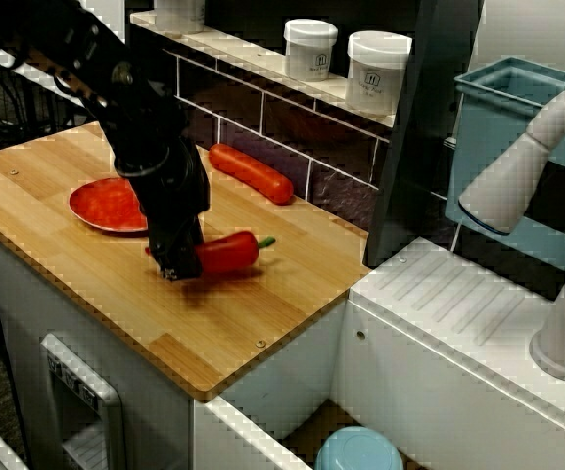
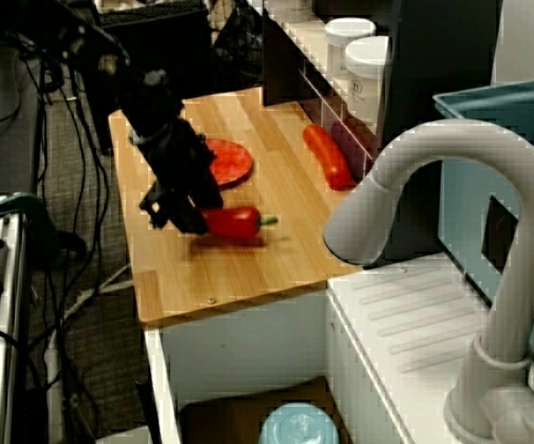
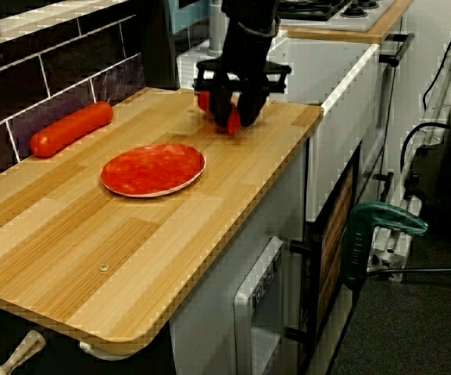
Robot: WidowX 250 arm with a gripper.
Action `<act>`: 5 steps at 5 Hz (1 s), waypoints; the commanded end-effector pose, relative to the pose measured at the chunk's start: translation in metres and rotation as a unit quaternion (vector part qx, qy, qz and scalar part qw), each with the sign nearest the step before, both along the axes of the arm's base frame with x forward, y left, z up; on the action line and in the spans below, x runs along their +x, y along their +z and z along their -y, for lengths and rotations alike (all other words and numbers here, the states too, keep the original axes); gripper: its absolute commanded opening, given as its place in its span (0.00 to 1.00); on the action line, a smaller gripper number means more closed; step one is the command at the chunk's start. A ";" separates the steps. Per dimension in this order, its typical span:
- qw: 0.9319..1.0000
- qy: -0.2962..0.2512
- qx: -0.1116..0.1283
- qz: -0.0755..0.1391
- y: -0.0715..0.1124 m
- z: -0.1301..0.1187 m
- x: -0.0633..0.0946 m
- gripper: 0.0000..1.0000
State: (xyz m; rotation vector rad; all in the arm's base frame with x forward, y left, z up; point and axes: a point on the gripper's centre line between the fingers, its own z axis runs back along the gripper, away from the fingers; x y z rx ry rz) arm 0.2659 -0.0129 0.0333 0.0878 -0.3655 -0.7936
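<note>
My black gripper [image 1: 176, 262] reaches down over the wooden counter [image 1: 86, 284] and is shut on the stem-less end of a red pepper [image 1: 231, 253]. The pepper lies level with its green stem pointing toward the sink. In the view from over the tap, the gripper [image 2: 185, 220] holds the pepper [image 2: 239, 223] just in front of a red plate [image 2: 231, 161]. In the view along the counter, the two fingers straddle the pepper [image 3: 230, 119] near the far edge. Whether the pepper rests on the wood I cannot tell.
An empty red plate [image 1: 104, 206] sits left of the gripper. A long red sausage [image 1: 253, 173] lies by the tiled back wall. Three white jars [image 1: 378, 70] stand on the shelf. A white sink top [image 1: 458, 313], tap [image 1: 546, 166] and blue bin [image 1: 502, 117] are to the right.
</note>
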 end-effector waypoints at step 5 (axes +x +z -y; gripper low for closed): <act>0.997 0.038 -0.060 0.023 0.068 -0.062 0.004 1.00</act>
